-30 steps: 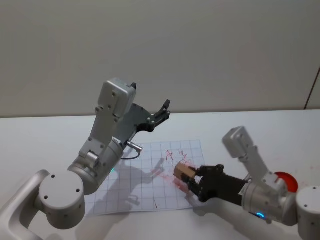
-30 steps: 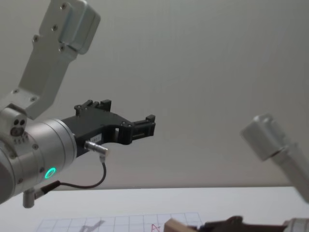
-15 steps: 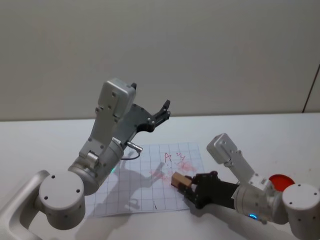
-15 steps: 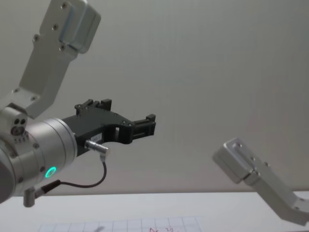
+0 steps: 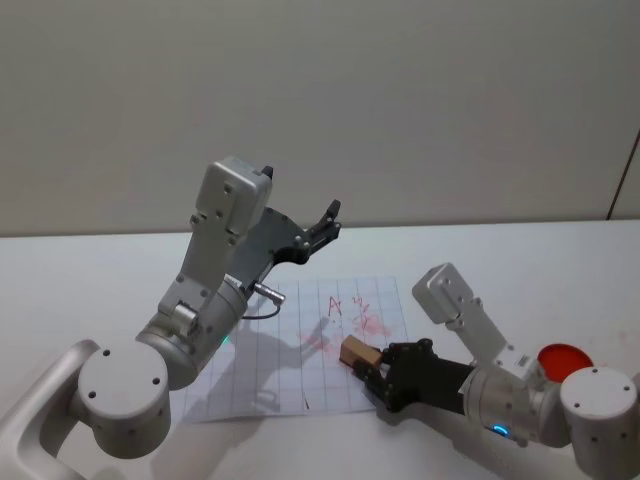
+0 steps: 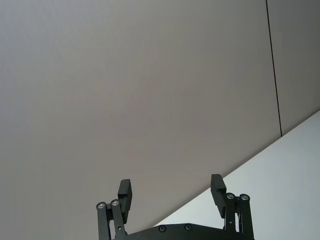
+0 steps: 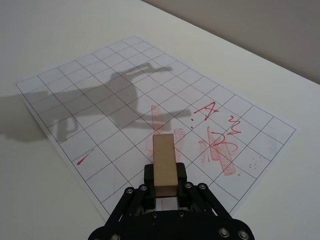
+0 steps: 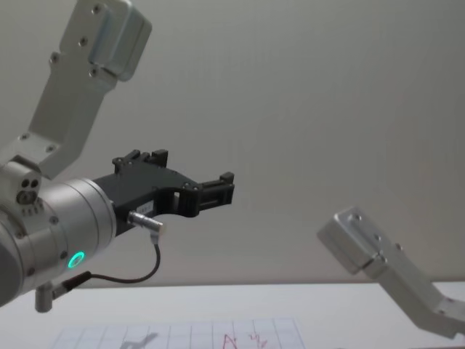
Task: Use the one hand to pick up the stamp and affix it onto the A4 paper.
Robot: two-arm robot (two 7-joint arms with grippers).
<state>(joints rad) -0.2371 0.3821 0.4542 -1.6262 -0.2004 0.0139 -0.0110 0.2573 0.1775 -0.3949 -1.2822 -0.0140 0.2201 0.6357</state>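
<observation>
Right hand [image 5: 368,368] gripping stamp [image 7: 164,161] tight, down low at paper [image 7: 100,100] beside red marks [image 7: 220,150]; contact unclear. Likely pressing step. Next: lifting stamp back up off paper. Left hand [image 6: 170,184] idling aloft, fingers spread, empty.

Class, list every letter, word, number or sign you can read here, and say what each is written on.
"A": handwritten in red on the A4 paper.
Red squiggles beside it: not legible as letters.
Red stamped bars: smudged, unreadable.
The stamp, in the right gripper over the paper: no text visible.
Left gripper, raised above the table: no readable label.
</observation>
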